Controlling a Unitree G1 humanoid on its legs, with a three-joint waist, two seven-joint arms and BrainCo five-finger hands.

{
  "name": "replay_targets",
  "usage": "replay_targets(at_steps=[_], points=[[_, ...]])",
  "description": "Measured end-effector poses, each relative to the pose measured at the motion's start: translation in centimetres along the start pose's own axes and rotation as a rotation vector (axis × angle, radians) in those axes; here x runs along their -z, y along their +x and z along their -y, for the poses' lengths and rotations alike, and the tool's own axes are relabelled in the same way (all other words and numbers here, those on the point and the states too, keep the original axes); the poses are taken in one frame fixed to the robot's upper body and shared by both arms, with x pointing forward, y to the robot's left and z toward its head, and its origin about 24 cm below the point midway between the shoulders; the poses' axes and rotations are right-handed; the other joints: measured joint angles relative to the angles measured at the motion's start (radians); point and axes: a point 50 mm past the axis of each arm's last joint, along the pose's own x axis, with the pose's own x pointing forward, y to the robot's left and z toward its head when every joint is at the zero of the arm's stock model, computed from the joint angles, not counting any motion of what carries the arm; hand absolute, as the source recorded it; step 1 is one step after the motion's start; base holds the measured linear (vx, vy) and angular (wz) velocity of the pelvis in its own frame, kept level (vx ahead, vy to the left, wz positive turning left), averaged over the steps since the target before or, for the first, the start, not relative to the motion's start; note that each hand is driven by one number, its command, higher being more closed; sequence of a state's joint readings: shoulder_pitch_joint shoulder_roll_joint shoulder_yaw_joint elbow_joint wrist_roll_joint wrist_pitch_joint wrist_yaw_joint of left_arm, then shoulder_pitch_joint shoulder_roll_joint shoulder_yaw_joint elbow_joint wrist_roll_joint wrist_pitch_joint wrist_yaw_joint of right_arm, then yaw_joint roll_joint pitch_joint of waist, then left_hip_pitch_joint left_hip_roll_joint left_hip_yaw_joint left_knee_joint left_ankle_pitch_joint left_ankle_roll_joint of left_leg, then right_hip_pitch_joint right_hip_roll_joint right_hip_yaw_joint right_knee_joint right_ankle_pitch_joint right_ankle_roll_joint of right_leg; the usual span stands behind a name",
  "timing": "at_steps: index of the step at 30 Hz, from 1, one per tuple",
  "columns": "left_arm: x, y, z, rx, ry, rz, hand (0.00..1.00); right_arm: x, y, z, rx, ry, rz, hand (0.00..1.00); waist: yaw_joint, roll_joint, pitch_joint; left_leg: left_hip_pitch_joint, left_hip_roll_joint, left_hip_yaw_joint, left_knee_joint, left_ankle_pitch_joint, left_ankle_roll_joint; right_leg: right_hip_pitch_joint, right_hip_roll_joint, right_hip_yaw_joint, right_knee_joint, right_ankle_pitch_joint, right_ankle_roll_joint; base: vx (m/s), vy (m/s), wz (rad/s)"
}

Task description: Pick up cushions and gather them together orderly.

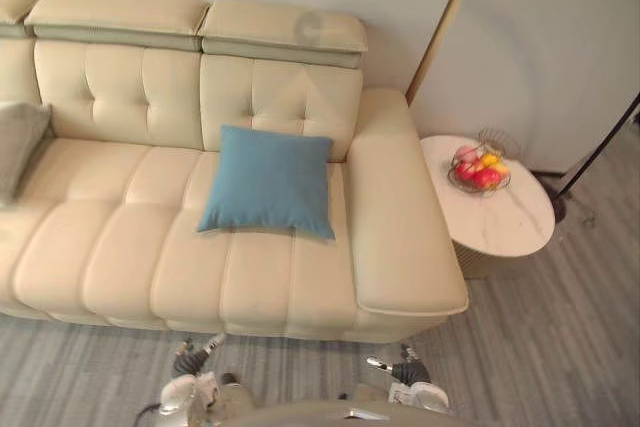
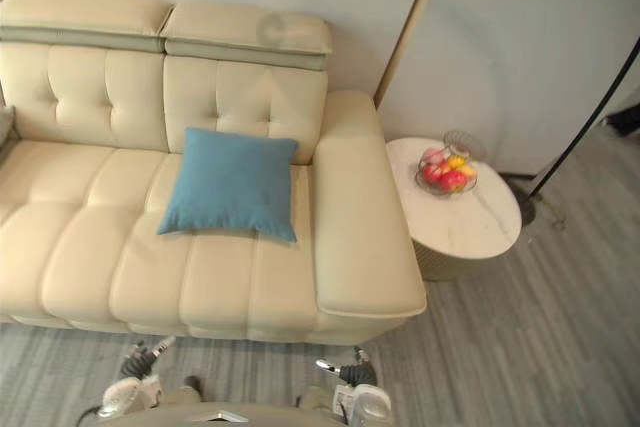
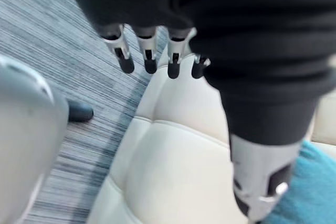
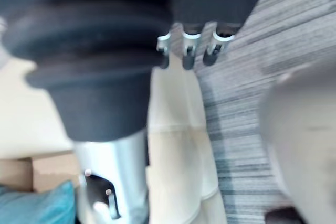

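Note:
A blue square cushion (image 1: 268, 180) leans against the backrest on the right-hand seat of a cream leather sofa (image 1: 120, 247). A grey cushion (image 1: 18, 147) rests at the sofa's far left, partly cut off. Both hands hang low in front of the sofa's front edge, well short of either cushion. My left hand (image 1: 190, 359) is open and holds nothing; its straight fingers (image 3: 149, 59) point past the seat edge, with the blue cushion (image 3: 307, 192) beyond the thumb. My right hand (image 1: 400, 369) is likewise open and empty, fingers (image 4: 189, 51) relaxed, with the blue cushion (image 4: 37, 205) showing by its thumb.
A wide armrest (image 1: 400, 217) closes the sofa's right end. Beside it stands a round marble side table (image 1: 510, 222) with a wire bowl of fruit (image 1: 478, 169). A dark lamp pole (image 1: 600, 147) slants at the far right. Grey striped floor (image 1: 560, 347) lies in front.

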State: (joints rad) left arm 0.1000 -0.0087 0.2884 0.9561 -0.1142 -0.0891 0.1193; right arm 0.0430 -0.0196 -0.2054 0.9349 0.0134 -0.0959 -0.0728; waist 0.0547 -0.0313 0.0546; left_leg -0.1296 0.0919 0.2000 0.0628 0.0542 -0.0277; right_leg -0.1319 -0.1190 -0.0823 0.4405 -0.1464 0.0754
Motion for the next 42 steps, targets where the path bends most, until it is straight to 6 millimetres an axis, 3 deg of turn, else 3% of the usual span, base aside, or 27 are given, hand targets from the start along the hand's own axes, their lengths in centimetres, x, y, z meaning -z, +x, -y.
replay_targets(at_steps=[1, 2, 3, 5, 6, 7, 8, 9, 11, 13, 14, 16, 19, 22, 26, 27, 29, 30, 31, 32, 33, 34, 36, 39, 40, 41, 42], points=[[-0.5, 0.3, -0.4, -0.008, 0.026, 0.005, 0.0, -0.8, 0.3, -1.0, -0.031, -0.026, 0.012, 0.0, -0.004, -0.019, 0.021, -0.039, -0.006, 0.022, 0.017, 0.011, 0.0, 0.039, 0.001, -0.012, -0.125, -0.027, -0.001, -0.05, -0.074, -0.62], [-0.8, 0.4, -0.6, -0.011, 0.036, 0.011, 0.0, -1.2, 0.5, -1.4, -0.04, -0.031, 0.019, 0.0, -0.002, -0.023, 0.035, -0.049, -0.004, 0.025, 0.03, 0.012, -0.002, 0.058, 0.005, -0.014, -0.177, -0.029, 0.002, -0.16, -0.156, -0.34], [-0.9, 0.5, -0.6, -0.008, 0.045, 0.009, 0.0, -1.8, 0.7, -1.6, -0.047, -0.041, 0.031, 0.0, -0.002, -0.008, 0.057, -0.058, 0.007, 0.02, 0.044, 0.015, -0.01, 0.096, 0.018, -0.015, -0.257, -0.015, 0.012, -0.17, -0.096, -0.15], [-0.6, 0.4, 0.1, 0.009, 0.048, -0.003, 0.0, -1.4, 0.6, -0.9, -0.033, -0.055, 0.021, 0.0, -0.012, 0.034, 0.082, -0.041, 0.038, -0.008, 0.053, 0.029, -0.03, 0.139, 0.053, -0.033, -0.299, 0.021, -0.005, -0.22, -0.077, 0.07], [-0.4, 0.3, 0.2, 0.013, 0.051, -0.007, 0.0, -1.1, 0.5, -0.6, -0.027, -0.057, 0.012, 0.0, -0.012, 0.034, 0.083, -0.029, 0.042, -0.009, 0.041, 0.035, -0.037, 0.139, 0.055, -0.034, -0.292, 0.018, -0.008, -0.22, -0.074, 0.01], [-0.2, 0.3, 0.3, 0.017, 0.06, -0.011, 0.0, -0.6, 0.4, -0.3, -0.018, -0.062, -0.001, 0.0, -0.015, 0.045, 0.079, 0.002, 0.045, -0.005, -0.005, 0.059, -0.061, 0.135, 0.059, -0.034, -0.274, 0.015, -0.012, -0.21, -0.063, -0.1], [0.1, 0.2, 0.1, 0.015, 0.064, -0.018, 0.0, -0.4, 0.4, 0.2, -0.009, -0.066, -0.007, 0.0, -0.024, 0.041, 0.076, 0.018, 0.045, -0.007, -0.052, 0.073, -0.101, 0.12, 0.059, -0.033, -0.266, 0.02, -0.02, -0.16, -0.037, -0.18], [0.1, 0.1, 0.2, 0.019, 0.066, -0.019, 0.0, -0.2, 0.3, 0.4, -0.002, -0.062, -0.013, 0.0, -0.028, 0.031, 0.074, 0.013, 0.035, -0.012, -0.047, 0.06, -0.117, 0.105, 0.051, -0.024, -0.266, 0.025, -0.026, -0.16, 0.006, -0.53], [-0.4, 0.3, 0.4, 0.016, 0.043, -0.004, 0.0, -0.2, 0.3, 1.2, 0.035, -0.019, -0.018, 0.0, -0.017, 0.019, 0.079, 0.012, 0.004, -0.043, 0.125, -0.044, -0.039, 0.072, 0.028, 0.047, -0.264, 0.047, -0.028, -0.07, 0.049, -0.96], [0.3, 0.1, 0.1, 0.004, 0.024, -0.025, 0.0, 0.1, 0.2, 1.8, 0.057, 0.014, -0.028, 0.0, -0.02, 0.021, 0.078, 0.053, -0.014, -0.075, 0.193, -0.142, -0.045, 0.062, 0.029, 0.114, -0.267, 0.058, -0.02, -0.03, 0.064, -1.08], [0.9, -0.1, 0.0, -0.004, 0.003, -0.044, 0.0, 0.4, 0.1, 1.9, 0.061, 0.017, -0.037, 0.0, -0.02, 0.038, 0.074, 0.106, -0.016, -0.13, 0.172, -0.23, -0.059, 0.057, 0.058, 0.177, -0.284, 0.064, -0.014, -0.06, 0.109, -1.28], [1.1, -0.1, -0.7, -0.024, -0.014, -0.052, 0.0, 2.2, -0.4, 1.4, 0.054, 0.046, -0.098, 0.0, -0.028, 0.021, 0.054, 0.121, -0.035, -0.086, 0.122, -0.245, -0.049, 0.059, 0.06, 0.247, -0.35, 0.118, -0.018, -0.1, 0.139, -1.25], [1.0, 0.0, -1.4, -0.033, 0.013, -0.054, 0.0, 3.0, -0.7, 1.2, 0.066, 0.094, -0.131, 0.0, -0.042, -0.016, 0.038, 0.141, -0.051, -0.032, 0.064, -0.245, -0.049, 0.062, 0.058, 0.264, -0.402, 0.174, -0.028, -0.01, 0.096, -0.84], [1.0, 0.1, -1.1, -0.02, 0.051, -0.06, 0.0, 3.0, -0.7, 1.6, 0.078, 0.116, -0.135, 0.0, -0.059, -0.005, 0.037, 0.17, -0.064, -0.002, 0.036, -0.241, -0.045, 0.052, 0.069, 0.323, -0.421, 0.207, 0.009, 0.06, 0.051, -0.67], [1.2, 0.1, -0.9, -0.002, 0.127, -0.076, 0.0, 2.4, -0.4, 1.8, 0.084, 0.121, -0.117, 0.0, -0.061, 0.021, 0.031, 0.199, -0.053, 0.08, 0.046, -0.228, -0.025, 0.009, 0.122, 0.443, -0.418, 0.234, 0.014, 0.12, 0.025, -1.13], [1.2, 0.1, -0.8, 0.008, 0.154, -0.076, 0.0, 2.2, -0.3, 1.9, 0.082, 0.116, -0.11, 0.0, -0.063, 0.026, 0.034, 0.21, -0.043, 0.12, 0.046, -0.231, -0.021, -0.017, 0.156, 0.482, -0.418, 0.27, 0.003, 0.13, -0.018, -1.87], [1.1, 0.2, -0.4, 0.02, 0.178, -0.073, 0.0, 1.6, -0.1, 1.8, 0.078, 0.111, -0.097, 0.0, -0.066, 0.038, 0.042, 0.221, -0.019, 0.193, 0.046, -0.235, -0.017, -0.053, 0.203, 0.43, -0.422, 0.348, -0.03, 0.1, -0.044, -1.8], [0.8, 0.3, -0.1, 0.029, 0.186, -0.067, 0.0, 1.2, 0.1, 1.6, 0.07, 0.106, -0.085, 0.0, -0.067, 0.054, 0.054, 0.221, 0.008, 0.255, 0.058, -0.235, -0.016, -0.073, 0.207, 0.267, -0.429, 0.354, -0.116, 0.09, -0.098, -1.89], [0.4, 0.4, 0.2, 0.045, 0.214, -0.049, 0.0, 1.1, 0.2, 1.8, 0.078, 0.113, -0.086, 0.0, -0.07, 0.046, 0.06, 0.255, -0.001, 0.329, 0.05, -0.242, -0.024, -0.081, 0.167, -0.083, -0.345, 0.201, -0.2, 0.09, -0.118, -1.89], [0.3, 0.4, 0.4, 0.055, 0.235, -0.046, 0.0, 1.3, 0.1, 2.1, 0.087, 0.113, -0.092, 0.0, -0.072, 0.057, 0.067, 0.272, 0.001, 0.367, 0.053, -0.246, -0.031, -0.077, 0.143, -0.187, -0.322, 0.168, -0.195, 0.05, -0.088, -1.85], [0.5, 0.3, 0.8, 0.073, 0.253, -0.042, 0.0, 1.0, 0.1, 2.6, 0.101, 0.117, -0.078, 0.0, -0.083, 0.076, 0.076, 0.304, 0.004, 0.428, 0.06, -0.247, -0.032, -0.072, 0.084, -0.39, -0.254, 0.112, -0.215, 0.04, -0.088, -1.7], [0.7, 0.2, 0.9, 0.081, 0.259, -0.046, 0.0, 0.9, 0.1, 2.7, 0.102, 0.119, -0.075, 0.0, -0.084, 0.079, 0.074, 0.332, 0.002, 0.462, 0.058, -0.25, -0.037, -0.061, 0.054, -0.468, -0.22, 0.086, -0.196, 0.05, -0.095, -1.74], [0.3, 0.3, 1.0, 0.089, 0.261, -0.039, 0.0, 0.8, 0.2, 2.9, 0.111, 0.138, -0.069, 0.0, -0.093, 0.094, 0.076, 0.357, 0.015, 0.495, 0.066, -0.26, -0.058, -0.071, 0.097, -0.406, -0.211, 0.067, -0.179, 0.11, -0.161, -1.36], [0.0, 0.4, 1.3, 0.096, 0.259, -0.03, 0.0, 1.0, 0.1, 3.2, 0.129, 0.184, -0.078, 0.0, -0.093, 0.093, 0.083, 0.311, 0.093, 0.512, 0.298, -0.276, -0.085, -0.078, 0.136, -0.322, -0.198, 0.039, -0.169, 0.18, -0.211, -1.06], [0.2, 0.3, 1.6, 0.103, 0.253, -0.035, 0.0, 1.2, 0.1, 3.2, 0.13, 0.185, -0.085, 0.0, -0.094, 0.092, 0.089, 0.24, 0.172, 0.473, 0.543, -0.255, -0.054, -0.058, 0.163, -0.26, -0.203, 0.04, -0.174, 0.21, -0.165, -1.13], [0.5, 0.2, 2.0, 0.114, 0.243, -0.043, 0.0, 1.3, 0.1, 3.5, 0.137, 0.179, -0.091, 0.0, -0.084, 0.092, 0.101, 0.192, 0.209, 0.422, 0.682, -0.271, -0.038, -0.037, 0.188, -0.217, -0.209, 0.038, -0.178, 0.23, -0.132, -1.27], [0.7, 0.0, 2.3, 0.12, 0.237, -0.047, 0.0, 1.3, 0.1, 3.8, 0.142, 0.175, -0.095, 0.0, -0.072, 0.096, 0.103, 0.165, 0.214, 0.377, 0.745, -0.284, -0.034, -0.022, 0.201, -0.188, -0.214, 0.037, -0.176, 0.2, -0.03, -1.47]])
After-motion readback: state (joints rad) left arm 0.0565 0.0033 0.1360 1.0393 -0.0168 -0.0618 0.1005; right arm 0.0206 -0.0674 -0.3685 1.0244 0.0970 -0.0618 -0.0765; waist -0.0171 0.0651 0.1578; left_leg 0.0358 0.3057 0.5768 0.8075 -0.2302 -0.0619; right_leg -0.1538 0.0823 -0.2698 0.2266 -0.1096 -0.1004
